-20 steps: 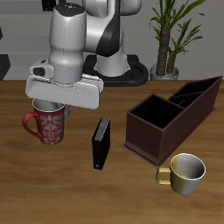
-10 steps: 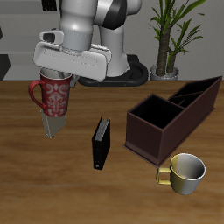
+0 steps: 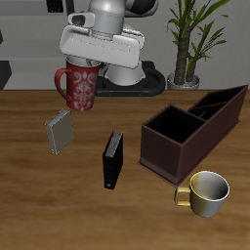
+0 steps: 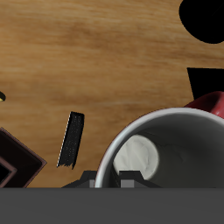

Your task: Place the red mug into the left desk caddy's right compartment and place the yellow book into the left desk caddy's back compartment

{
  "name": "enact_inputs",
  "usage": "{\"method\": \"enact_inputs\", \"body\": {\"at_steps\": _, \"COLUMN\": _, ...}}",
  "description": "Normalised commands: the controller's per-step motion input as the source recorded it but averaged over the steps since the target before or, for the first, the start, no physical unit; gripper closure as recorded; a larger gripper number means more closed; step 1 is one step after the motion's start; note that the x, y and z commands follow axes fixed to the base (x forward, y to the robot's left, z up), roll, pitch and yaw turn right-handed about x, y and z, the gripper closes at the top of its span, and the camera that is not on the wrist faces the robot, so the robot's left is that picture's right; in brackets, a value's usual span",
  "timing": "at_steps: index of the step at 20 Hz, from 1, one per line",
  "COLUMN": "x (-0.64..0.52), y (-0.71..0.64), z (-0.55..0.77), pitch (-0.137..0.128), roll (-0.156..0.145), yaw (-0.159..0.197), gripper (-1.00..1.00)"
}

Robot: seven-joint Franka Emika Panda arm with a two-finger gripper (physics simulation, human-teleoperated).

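With the end effector (image 3: 82, 66) clamped on the rim of the red mug (image 3: 79, 86), held above the worktop (image 3: 59, 210), carry it level over the left desk caddy (image 3: 186, 132) and lower it squarely into the right compartment (image 3: 168, 130).

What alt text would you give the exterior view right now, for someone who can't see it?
The gripper holds the red mug lifted above the wooden table, away from the left desk caddy. On the table are the yellow book, a black book standing upright, and a yellow-cream mug in front of the caddy.

No legible text or markings.
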Motion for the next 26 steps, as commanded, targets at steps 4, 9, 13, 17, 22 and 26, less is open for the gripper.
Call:
{"method": "enact_inputs", "body": {"at_steps": 4, "x": -0.3, "y": 0.47, "z": 0.35, "pitch": -0.038, "roll": 0.011, "yaw": 0.036, "gripper": 1.0}}
{"method": "enact_inputs", "body": {"at_steps": 9, "x": -0.04, "y": 0.43, "z": 0.12, "pitch": 0.013, "roll": 0.044, "yaw": 0.022, "gripper": 1.0}}
{"method": "enact_inputs", "body": {"at_steps": 13, "x": 0.02, "y": 0.46, "z": -0.01, "pitch": 0.015, "roll": 0.047, "yaw": 0.036, "gripper": 1.0}}
{"method": "enact_inputs", "body": {"at_steps": 17, "x": 0.04, "y": 0.47, "z": -0.08, "pitch": 0.059, "roll": 0.016, "yaw": 0.021, "gripper": 1.0}}
{"method": "enact_inputs", "body": {"at_steps": 22, "x": 0.04, "y": 0.46, "z": -0.05, "pitch": 0.049, "roll": 0.022, "yaw": 0.015, "gripper": 1.0}}
{"method": "enact_inputs", "body": {"at_steps": 26, "x": -0.13, "y": 0.84, "z": -0.09, "pitch": -0.009, "roll": 0.041, "yaw": 0.006, "gripper": 1.0}}
